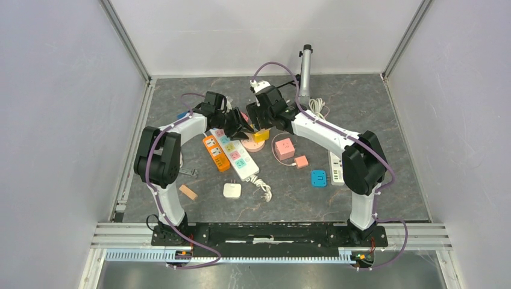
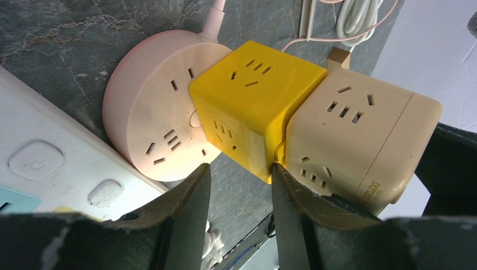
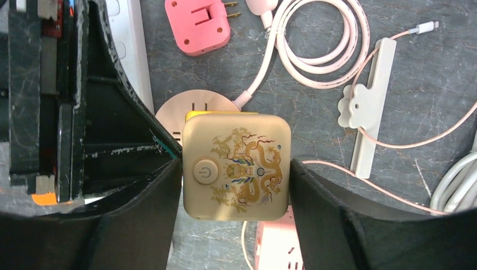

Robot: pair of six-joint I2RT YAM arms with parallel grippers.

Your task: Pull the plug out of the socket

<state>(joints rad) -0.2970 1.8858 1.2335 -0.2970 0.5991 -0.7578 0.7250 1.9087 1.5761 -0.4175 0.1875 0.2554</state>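
A round pink socket (image 2: 152,124) lies on the dark table. A yellow cube adapter (image 2: 253,95) sits plugged on it, and a beige cube plug (image 2: 360,135) with a dragon print (image 3: 236,166) is joined to the yellow cube. My right gripper (image 3: 235,164) is open around the beige cube, one finger on each side. My left gripper (image 2: 239,174) is open and empty beside the stack; its right finger (image 2: 284,191) touches the seam between the yellow and beige cubes. In the top view both grippers meet at the yellow cube (image 1: 260,136).
A white power strip (image 1: 234,153) and an orange one (image 1: 214,152) lie left of the socket. A pink cube (image 1: 284,148), small pink (image 1: 300,161), blue (image 1: 318,178) and white (image 1: 232,190) adapters lie nearby. A coiled pink cable (image 3: 315,39) and pink plug (image 3: 197,25) lie behind.
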